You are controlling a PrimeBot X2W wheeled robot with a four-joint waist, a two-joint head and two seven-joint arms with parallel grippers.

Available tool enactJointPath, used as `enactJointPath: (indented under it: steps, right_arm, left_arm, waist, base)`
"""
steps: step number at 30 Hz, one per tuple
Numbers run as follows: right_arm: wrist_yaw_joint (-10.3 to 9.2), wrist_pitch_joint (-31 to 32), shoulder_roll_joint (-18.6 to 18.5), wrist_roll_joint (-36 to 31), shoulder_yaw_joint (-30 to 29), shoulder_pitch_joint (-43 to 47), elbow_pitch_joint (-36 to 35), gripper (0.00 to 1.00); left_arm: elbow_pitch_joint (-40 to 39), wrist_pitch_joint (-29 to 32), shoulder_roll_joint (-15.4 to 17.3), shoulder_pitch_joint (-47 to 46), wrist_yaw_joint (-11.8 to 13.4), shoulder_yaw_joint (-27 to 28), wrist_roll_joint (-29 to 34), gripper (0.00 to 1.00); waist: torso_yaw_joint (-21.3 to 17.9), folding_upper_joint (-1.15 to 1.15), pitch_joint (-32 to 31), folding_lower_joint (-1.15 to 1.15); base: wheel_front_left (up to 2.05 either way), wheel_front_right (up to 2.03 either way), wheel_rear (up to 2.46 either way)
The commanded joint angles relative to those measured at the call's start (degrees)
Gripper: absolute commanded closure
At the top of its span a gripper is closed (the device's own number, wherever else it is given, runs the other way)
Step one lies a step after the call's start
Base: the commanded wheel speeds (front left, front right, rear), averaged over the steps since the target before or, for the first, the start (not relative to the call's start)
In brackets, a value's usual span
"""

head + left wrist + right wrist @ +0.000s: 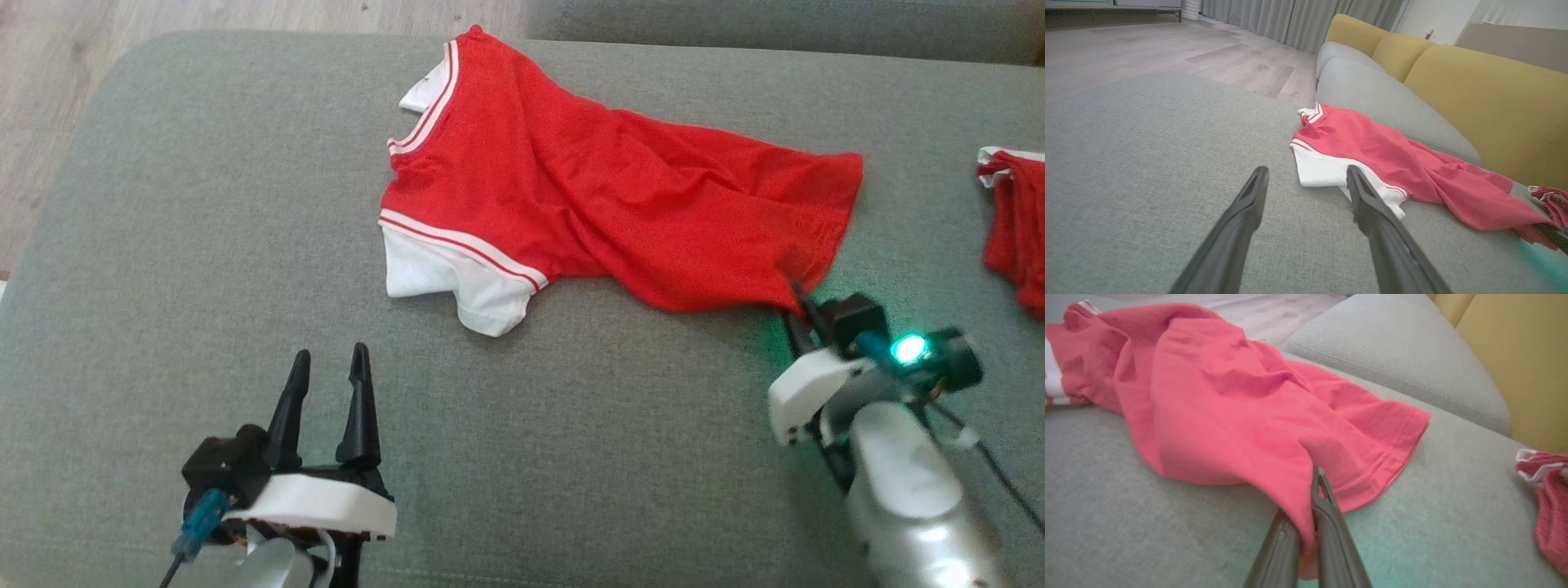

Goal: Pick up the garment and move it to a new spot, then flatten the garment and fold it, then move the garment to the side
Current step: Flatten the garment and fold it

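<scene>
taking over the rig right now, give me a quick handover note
Left gripper: open, holding nothing, over the grey cushion, short of the white sleeve.
Right gripper: shut on the hem of the red garment.
Garment: rumpled and unfolded on the cushion; another red item lies apart at the right.
Done: hem grip taken.
Left: lift and move it, flatten, fold, set aside.

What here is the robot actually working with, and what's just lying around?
Part of the job:
- red shirt
- right gripper, shut on its hem
- left gripper, open above the grey cushion

Just lying about:
- second red garment at the cushion's right edge
- yellow backrest
- curtains
</scene>
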Motion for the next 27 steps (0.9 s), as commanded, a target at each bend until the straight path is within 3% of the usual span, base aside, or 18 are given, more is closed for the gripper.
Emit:
enactJointPath:
  steps: [1, 9, 10, 11, 12, 13, 18, 27]
  right_arm:
    - [0.37, -0.6, -1.26, 0.72, 0.96, -3.67, -1.54, 1.0]
    - [0.37, 4.34, -7.89, 2.23, 2.65, -12.08, 1.15, 1.0]
    - [0.37, 4.93, -8.45, 2.78, 2.9, -13.22, 1.87, 0.96]
    - [0.37, 5.37, -8.98, 3.3, 3.0, -14.32, 2.54, 0.64]
    - [0.37, 5.83, -9.6, 3.69, 2.98, -15.34, 3.28, 0.16]
    - [0.37, 6.25, -10.21, 4.0, 2.73, -16.3, 4.03, 0.0]
    - [0.37, 4.8, -11.86, 4.37, 0.52, -19.92, 6.04, 0.0]
    - [0.37, -0.41, -9.01, 6.77, 0.34, -18.66, 6.59, 0.0]
  left_arm:
    - [-1.23, -0.7, 0.16, -2.04, -0.27, 2.1, 0.7, 0.0]
    - [-0.87, -0.71, -1.34, -2.85, -1.49, 1.0, 1.77, 0.0]
    - [-0.78, -0.71, -1.47, -2.92, -1.6, 0.99, 1.87, 0.0]
    - [-0.66, -0.71, -1.59, -2.97, -1.69, 0.99, 1.95, 0.0]
    - [-0.55, -0.71, -1.72, -3.05, -1.8, 0.96, 2.05, 0.0]
    - [-0.46, -0.71, -1.87, -3.14, -1.89, 0.96, 2.14, 0.0]
    - [-0.17, -0.71, -2.48, -3.49, -2.33, 1.17, 2.58, 0.0]
    - [0.13, -0.71, -2.87, -3.42, -2.49, 2.09, 3.15, 0.0]
  waist:
    - [0.34, 0.0, 0.15, 0.0]
    - [3.56, 0.0, 1.95, 0.0]
    - [3.92, 0.0, 2.21, 0.0]
    - [4.25, 0.0, 2.47, 0.0]
    - [4.57, 0.0, 2.78, 0.0]
    - [4.86, 0.0, 3.08, 0.0]
    - [5.54, 0.0, 4.21, 0.0]
    - [2.88, 0.0, 4.54, 0.0]
  base:
    - [0.0, 0.0, 0.0]
    - [0.0, 0.0, 0.0]
    - [0.0, 0.0, 0.0]
    - [0.0, 0.0, 0.0]
    - [0.0, 0.0, 0.0]
    - [0.0, 0.0, 0.0]
    - [0.0, 0.0, 0.0]
    - [0.0, 0.0, 0.0]
